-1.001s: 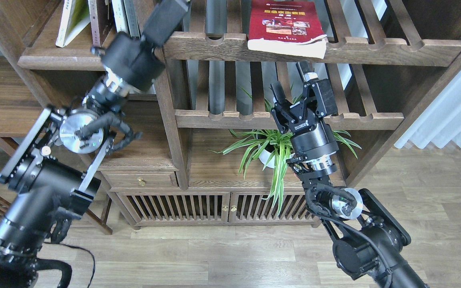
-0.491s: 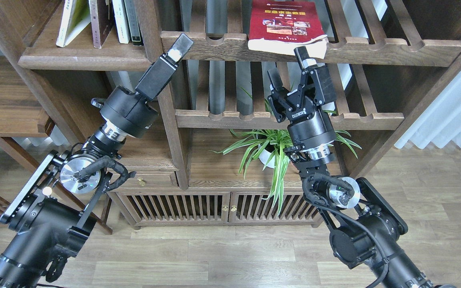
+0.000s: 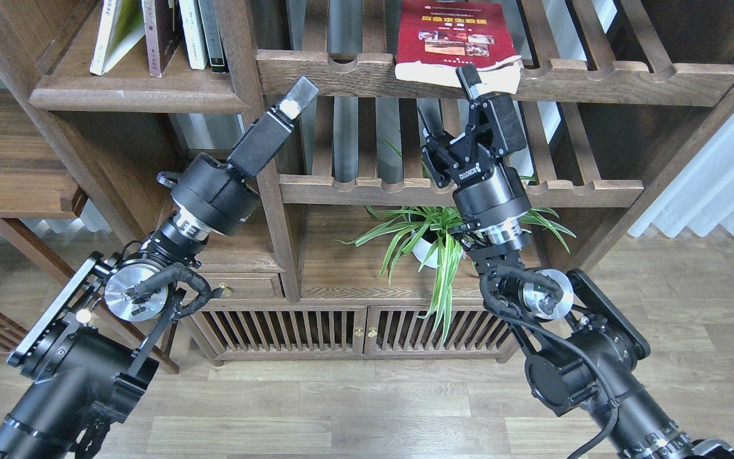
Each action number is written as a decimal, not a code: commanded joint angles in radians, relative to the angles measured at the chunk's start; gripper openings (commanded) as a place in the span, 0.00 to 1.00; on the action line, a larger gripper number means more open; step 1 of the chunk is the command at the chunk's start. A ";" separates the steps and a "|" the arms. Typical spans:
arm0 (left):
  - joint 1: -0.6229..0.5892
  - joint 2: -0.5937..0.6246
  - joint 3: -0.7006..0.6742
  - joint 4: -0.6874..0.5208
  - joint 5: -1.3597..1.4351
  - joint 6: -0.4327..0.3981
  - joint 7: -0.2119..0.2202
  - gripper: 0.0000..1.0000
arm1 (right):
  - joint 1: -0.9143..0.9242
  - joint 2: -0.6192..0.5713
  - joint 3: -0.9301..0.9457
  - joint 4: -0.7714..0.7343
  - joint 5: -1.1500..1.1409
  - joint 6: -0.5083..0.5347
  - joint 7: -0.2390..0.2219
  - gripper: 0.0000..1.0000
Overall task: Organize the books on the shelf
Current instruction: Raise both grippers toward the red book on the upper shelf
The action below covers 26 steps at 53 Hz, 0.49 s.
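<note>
The red book [image 3: 453, 32] lies flat on the top slatted rack, its cream page edge overhanging the front rail. My right gripper [image 3: 448, 102] is open and empty just below it, with its upper fingertip [image 3: 469, 75] at the book's front edge. The yellow-green book [image 3: 115, 29] and the maroon book [image 3: 162, 35] stand leaning on the solid dark-brown shelf [image 3: 131, 95] at top left. My left gripper [image 3: 295, 102] points up and right beside the upright post, right of that shelf. Its fingers show as one dark bar.
Slim white and dark-spined books [image 3: 201, 32] stand right of the maroon one. A second slatted rack [image 3: 405, 188] runs behind my right wrist. A potted spider plant [image 3: 434, 239] sits below it, above a cabinet [image 3: 341, 328]. A curtain [image 3: 724, 172] hangs on the right.
My left arm has pulled down and right, away from the books on the solid shelf. My right gripper has risen, staying open, until its upper finger reaches the red book's front edge.
</note>
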 commanded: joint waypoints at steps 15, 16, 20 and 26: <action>0.000 0.000 0.000 -0.001 0.000 0.000 -0.003 0.99 | 0.055 -0.011 0.009 -0.014 0.000 -0.071 0.000 0.97; 0.000 0.000 0.000 0.000 0.000 0.000 -0.003 0.99 | 0.059 -0.015 0.012 -0.014 0.000 -0.077 0.000 0.97; 0.000 0.000 0.000 -0.001 0.000 0.000 -0.003 0.99 | 0.067 -0.026 0.018 -0.014 0.000 -0.093 0.000 0.97; 0.002 0.000 0.002 0.000 0.000 0.000 -0.003 0.99 | 0.072 -0.038 0.021 -0.015 0.000 -0.123 0.000 0.96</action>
